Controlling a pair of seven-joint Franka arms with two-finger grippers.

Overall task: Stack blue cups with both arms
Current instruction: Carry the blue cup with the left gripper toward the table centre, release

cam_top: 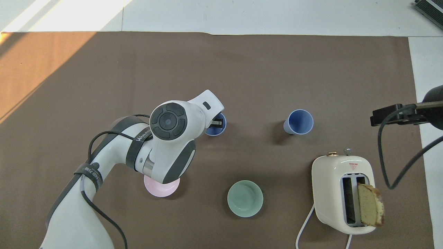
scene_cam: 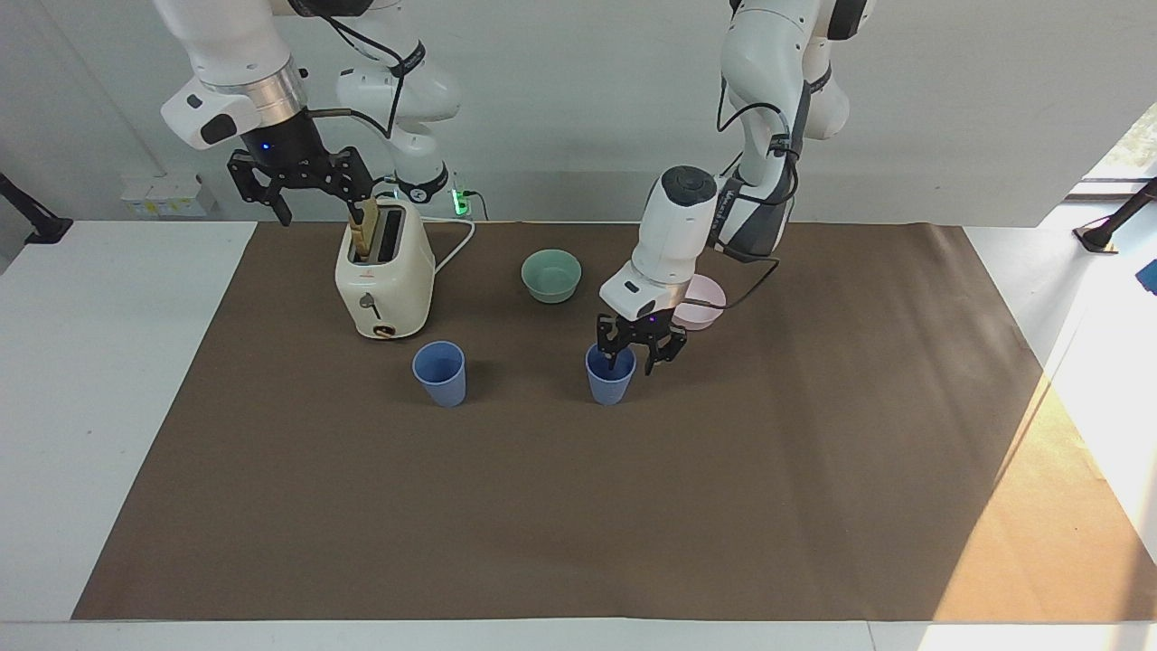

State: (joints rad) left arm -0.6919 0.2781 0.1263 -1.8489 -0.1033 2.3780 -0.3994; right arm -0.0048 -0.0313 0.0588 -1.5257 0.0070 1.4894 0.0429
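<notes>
The toaster [scene_cam: 384, 280] is the biggest thing here, so I place everything from it. My right gripper [scene_cam: 298, 185] hangs open above it, waiting. One blue cup [scene_cam: 439, 372] stands just beside the toaster, farther from me. The other blue cup [scene_cam: 610, 374] stands well apart from it, toward my left arm's end. My left gripper [scene_cam: 637, 348] is over that cup's rim, fingers spread, not gripping, so I think the cup rests on the table.

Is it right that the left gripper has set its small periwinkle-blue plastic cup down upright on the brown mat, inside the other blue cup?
Not inside. The facing view shows the left gripper at the rim of its small periwinkle-blue plastic cup, upright on the brown mat, but beside the other blue cup, apart from it, toward the left arm's end.
</notes>
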